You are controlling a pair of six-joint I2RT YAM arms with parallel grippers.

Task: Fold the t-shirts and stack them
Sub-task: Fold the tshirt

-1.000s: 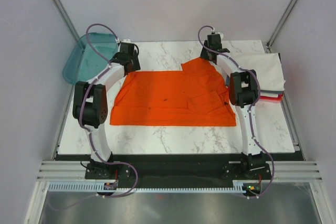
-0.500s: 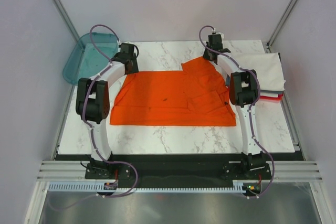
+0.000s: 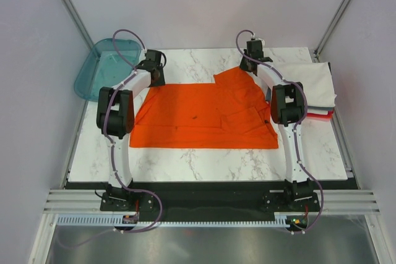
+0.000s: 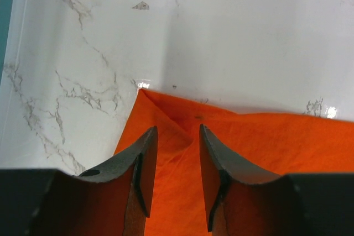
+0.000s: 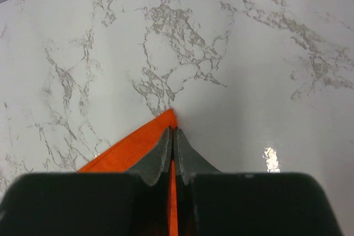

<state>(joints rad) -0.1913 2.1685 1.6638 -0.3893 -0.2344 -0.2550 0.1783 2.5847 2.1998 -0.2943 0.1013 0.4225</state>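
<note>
1. My right gripper [image 5: 173, 131] is pinched shut on a corner of the orange t-shirt [image 5: 133, 148]. The two fingers meet with only a thin line of cloth between them. The corner comes to a point on the white marble tabletop [image 5: 249, 53].
2. My left gripper [image 4: 177, 131] stands at a narrow gap, not closed. Its fingers [image 4: 145, 158] straddle the shirt's far left corner, one on each side of a low ridge of cloth. I cannot tell whether the tips touch the fabric.
3. From the top camera, the right gripper sits near the far edge of the tabletop, right of centre. The left gripper sits left of centre, a little nearer to me.
4. The orange t-shirt is plain, bright and soft, with no print that I can see. It lies flat across the middle of the tabletop between the left arm [image 3: 117, 112] and the right arm [image 3: 286, 104].
5. Its long axis runs left to right, parallel to the near edge. The near hem is straight. The right half shows overlapping layers and creases, and it steps out toward the far edge, up to the right gripper.
6. I cannot make out the collar, so I cannot say which way the neck points.
7. At the right edge of the tabletop lies a folded white t-shirt [image 3: 309, 81]. It rests on a red t-shirt [image 3: 318, 114], of which only a strip shows.
8. A teal tray [image 3: 86, 75] hangs past the far left corner of the tabletop.
</note>
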